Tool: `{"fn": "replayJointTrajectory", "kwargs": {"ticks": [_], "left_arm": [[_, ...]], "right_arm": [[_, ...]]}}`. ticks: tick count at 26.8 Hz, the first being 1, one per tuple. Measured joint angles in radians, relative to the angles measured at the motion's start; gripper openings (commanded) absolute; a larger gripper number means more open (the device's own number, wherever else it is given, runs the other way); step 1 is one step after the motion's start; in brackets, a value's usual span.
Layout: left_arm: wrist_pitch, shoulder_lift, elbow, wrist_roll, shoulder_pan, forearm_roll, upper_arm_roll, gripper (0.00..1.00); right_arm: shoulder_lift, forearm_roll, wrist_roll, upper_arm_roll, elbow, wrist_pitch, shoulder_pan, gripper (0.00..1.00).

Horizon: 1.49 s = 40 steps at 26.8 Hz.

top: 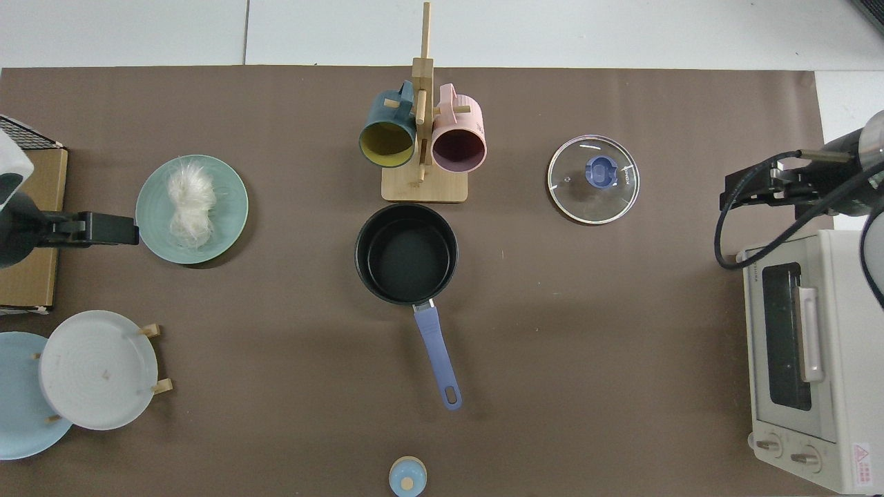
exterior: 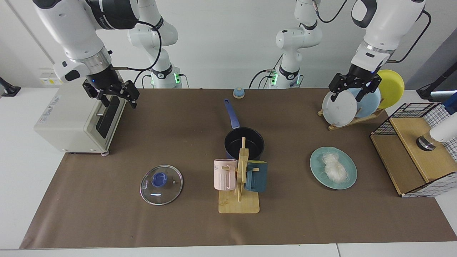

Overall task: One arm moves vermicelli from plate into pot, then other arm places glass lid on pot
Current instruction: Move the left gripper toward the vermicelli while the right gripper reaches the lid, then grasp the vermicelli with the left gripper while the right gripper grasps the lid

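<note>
The vermicelli (exterior: 335,167) lies as one clump on the plate (exterior: 348,180), which rests flat on the brown mat (exterior: 178,225). The pot (exterior: 244,142) stands near the mat's centre, well apart from the plate, with nothing inside it and its handle pointing toward the robot bases. The lid (exterior: 161,184) lies flat on the mat, knob up, well apart from the pot on the side away from the plate. A mug rack (exterior: 240,185) with a pink and a teal mug stands just beside the pot on the camera side.

The left gripper (exterior: 353,89) hangs high on the camera side of the dish rack (exterior: 351,119), in front of the upright plates. Its fingers are spread wide and hold nothing. In the top view the left gripper (top: 114,229) sits just beside the plate's rim, clear of the vermicelli.

The right gripper (exterior: 116,95) hangs high over the mat, just off the toaster oven's corner, well apart from the lid. Its fingers are spread wide and hold nothing. In the top view the right gripper (top: 749,190) lies above the mat's edge, near the oven's corner.
</note>
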Motion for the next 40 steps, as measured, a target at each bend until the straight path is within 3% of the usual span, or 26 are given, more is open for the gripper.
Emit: {"fn": "replayJointTrajectory", "kwargs": {"ticks": [6, 15, 27, 34, 40], "left_arm": [[0.120, 0.041, -0.005, 0.000, 0.002, 0.058, 0.010, 1.00], [0.320, 0.234, -0.013, -0.086, 0.011, 0.069, 0.024, 1.00], [0.419, 0.356, -0.011, -0.155, 0.012, 0.087, 0.026, 1.00], [0.509, 0.467, -0.010, -0.237, 0.003, 0.129, 0.018, 1.00], [0.538, 0.512, -0.008, -0.263, -0.004, 0.130, 0.015, 1.00]], "right_arm": [[0.089, 0.000, 0.000, 0.005, 0.037, 0.033, 0.001, 1.00], [0.198, -0.006, 0.000, 0.008, 0.045, 0.147, 0.030, 1.00], [0.318, -0.076, -0.064, 0.017, 0.046, 0.296, 0.076, 1.00], [0.387, -0.080, -0.065, 0.022, 0.047, 0.392, 0.079, 1.00], [0.435, -0.080, -0.065, 0.033, 0.048, 0.448, 0.078, 1.00]]}}
